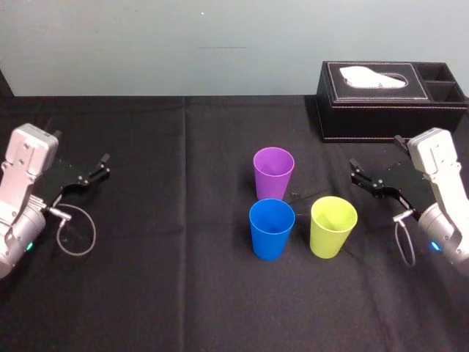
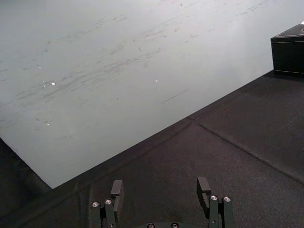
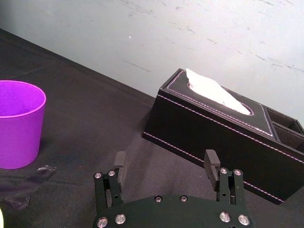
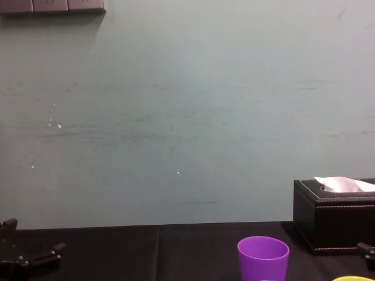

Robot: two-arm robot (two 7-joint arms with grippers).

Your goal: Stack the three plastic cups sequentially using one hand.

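Note:
Three cups stand upright and apart near the middle of the black table: a purple cup (image 1: pixel 273 173) at the back, a blue cup (image 1: pixel 271 229) in front of it, and a yellow-green cup (image 1: pixel 333 226) to the blue one's right. The purple cup (image 3: pixel 19 123) also appears in the right wrist view and in the chest view (image 4: pixel 263 257). My right gripper (image 1: pixel 357 173) hovers open and empty to the right of the cups, fingers (image 3: pixel 210 164) spread wide. My left gripper (image 1: pixel 101 166) rests open and empty at the far left, well away from the cups.
A black tissue box (image 1: pixel 388 100) with a white tissue stands at the back right, just behind my right gripper. A pale wall (image 4: pixel 187 117) rises behind the table. Black cloth (image 1: pixel 168 293) covers the table.

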